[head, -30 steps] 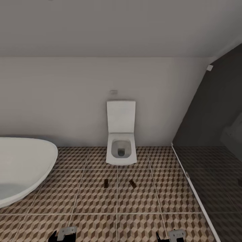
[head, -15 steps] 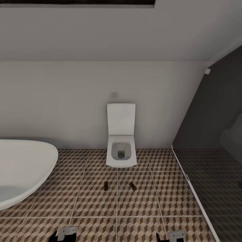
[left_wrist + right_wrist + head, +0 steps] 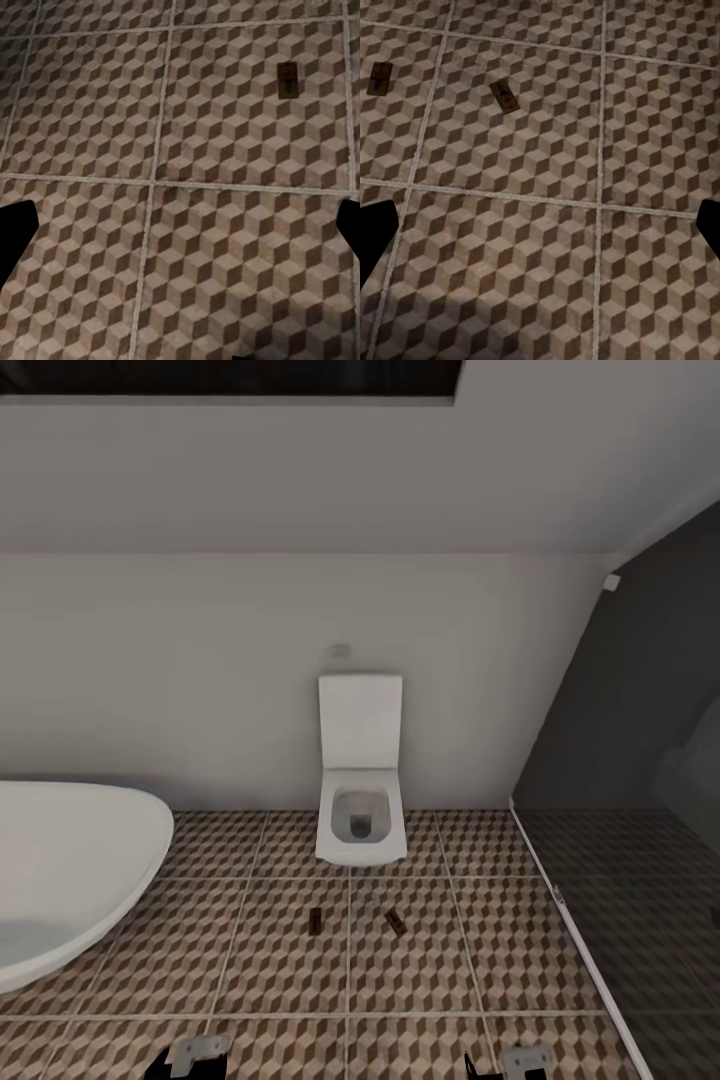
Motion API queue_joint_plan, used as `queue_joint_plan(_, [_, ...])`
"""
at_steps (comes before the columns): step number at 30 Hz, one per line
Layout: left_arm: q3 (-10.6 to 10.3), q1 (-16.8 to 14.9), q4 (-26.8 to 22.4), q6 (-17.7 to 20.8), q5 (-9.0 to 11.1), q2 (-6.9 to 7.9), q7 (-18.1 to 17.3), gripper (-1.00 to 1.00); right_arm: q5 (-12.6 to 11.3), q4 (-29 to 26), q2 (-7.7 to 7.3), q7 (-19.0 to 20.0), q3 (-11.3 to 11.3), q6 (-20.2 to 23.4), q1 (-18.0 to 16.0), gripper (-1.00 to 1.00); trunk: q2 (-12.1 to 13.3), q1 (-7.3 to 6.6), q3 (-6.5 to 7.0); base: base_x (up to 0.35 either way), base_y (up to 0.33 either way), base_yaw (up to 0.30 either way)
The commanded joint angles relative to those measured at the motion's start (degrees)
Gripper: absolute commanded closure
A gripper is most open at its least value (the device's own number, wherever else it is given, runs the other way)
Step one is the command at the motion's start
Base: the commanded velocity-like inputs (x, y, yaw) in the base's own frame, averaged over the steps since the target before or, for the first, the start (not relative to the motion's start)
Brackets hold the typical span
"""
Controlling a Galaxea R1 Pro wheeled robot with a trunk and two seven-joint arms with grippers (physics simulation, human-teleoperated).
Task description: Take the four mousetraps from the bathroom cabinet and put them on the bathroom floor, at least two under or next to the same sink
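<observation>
On bathroom floor (image 3: 250,960), two mousetraps (image 3: 315,921), apart

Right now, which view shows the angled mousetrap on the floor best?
The right wrist view: the angled mousetrap appears largest, red mark faintly visible. In the head view it is a small dark sliver before the toilet.

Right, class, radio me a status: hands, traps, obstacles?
Hands low, empty by the wrist views. Two small brown wooden mousetraps flat on cube-patterned tile floor, before white toilet. White oval bathtub left.
</observation>
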Motion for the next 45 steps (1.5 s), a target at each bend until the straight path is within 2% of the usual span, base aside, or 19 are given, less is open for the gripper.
queue_joint_plan(1, [-0.5, -0.1, 0.2, -0.3, 0.2, -0.04, 0.2, -1.00, 0.6, 0.1, 0.01, -0.3, -0.3, -0.2, -0.1, -1.00, -0.1, 0.03, -0.01, 0.000, 0.000, 0.000])
queue_joint_plan(45, [-0.5, -0.1, 0.2, -0.3, 0.2, -0.04, 0.2, -1.00, 0.6, 0.1, 0.09, -0.3, -0.3, -0.2, -0.1, -1.00, -0.1, 0.03, 4.09, 0.000, 0.000, 0.000])
